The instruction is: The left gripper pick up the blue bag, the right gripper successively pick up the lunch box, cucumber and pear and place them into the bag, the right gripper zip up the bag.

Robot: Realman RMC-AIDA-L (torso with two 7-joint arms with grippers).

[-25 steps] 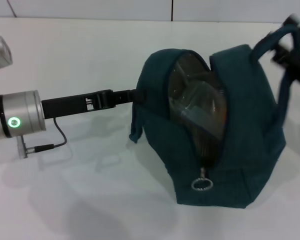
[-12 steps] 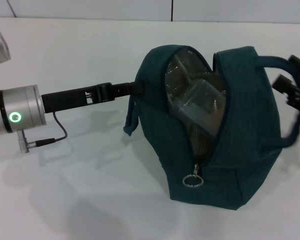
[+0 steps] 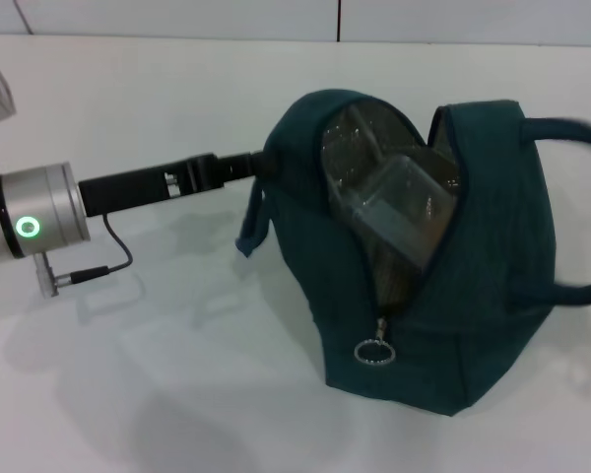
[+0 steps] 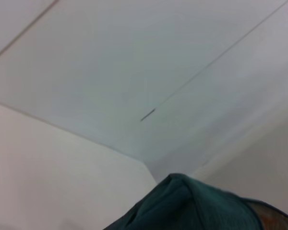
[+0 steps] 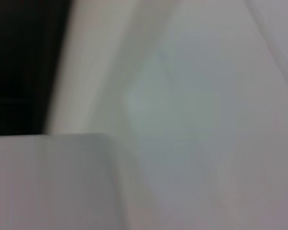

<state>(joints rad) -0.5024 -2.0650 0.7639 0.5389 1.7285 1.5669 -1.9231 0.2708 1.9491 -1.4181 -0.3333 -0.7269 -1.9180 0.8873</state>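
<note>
Since the earlier frames, the right end effector has left the head view; it was at the bag's right handle and is now out of sight, but it is open. The blue bag (image 3: 414, 266) has shifted slightly toward my left and sits lower in the frame, and its right handle (image 3: 571, 207) now hangs free in a loop.

From the head view, the bag stands on the white worktop (image 3: 177, 394) with its mouth gaping. The clear lunch box (image 3: 399, 207) rests tilted inside against the foil lining. I cannot make out the cucumber or the pear in the opening. The zipper's ring pull (image 3: 374, 352) sits at the low front end of the opening, so the bag is not yet zipped.

The left end effector (image 3: 261, 165) reaches in from my left and is clamped on the bag's upper left edge, near the other handle. The left wrist view shows only a corner of the bag's fabric.

As I judge it, zipping is the step in hand. To do it well, I would keep the left grip firm so the fabric stays taut, bring the right end effector down onto the ring pull, pinch it squarely, then draw it up along the zipper's curve rather than straight, so the teeth do not bind.
</note>
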